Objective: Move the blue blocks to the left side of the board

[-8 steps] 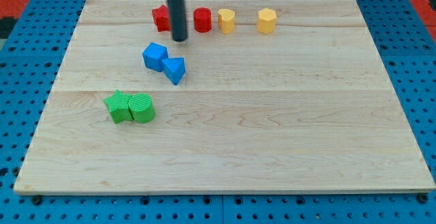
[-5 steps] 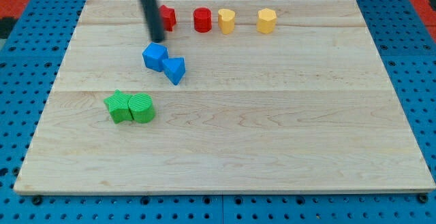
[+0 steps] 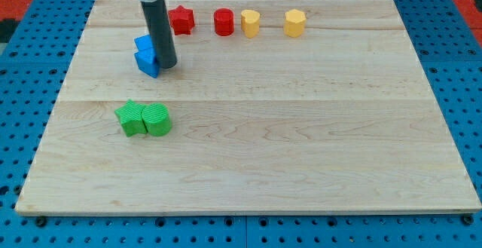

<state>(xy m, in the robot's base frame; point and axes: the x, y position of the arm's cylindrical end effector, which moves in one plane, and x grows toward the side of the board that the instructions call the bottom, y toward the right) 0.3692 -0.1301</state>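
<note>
My tip (image 3: pixel 166 65) rests on the wooden board (image 3: pixel 301 142) in its upper left part. It touches the right side of two blue blocks. The blue block nearer the view's top (image 3: pixel 142 46) and the blue block below it (image 3: pixel 147 62) are pressed together; the rod hides their right edges, so I cannot make out their shapes.
A red star-shaped block (image 3: pixel 181 19), a red cylinder (image 3: pixel 223 22) and two yellow blocks (image 3: pixel 250 22) (image 3: pixel 294 22) form a row along the view's top. A green block (image 3: pixel 131 118) and a green cylinder (image 3: pixel 157 120) sit together at the lower left.
My tip swept left, then moved towards the view's bottom, to the right of the blue blocks. Both blue blocks have shifted left and towards the view's top, and now sit stacked one above the other.
</note>
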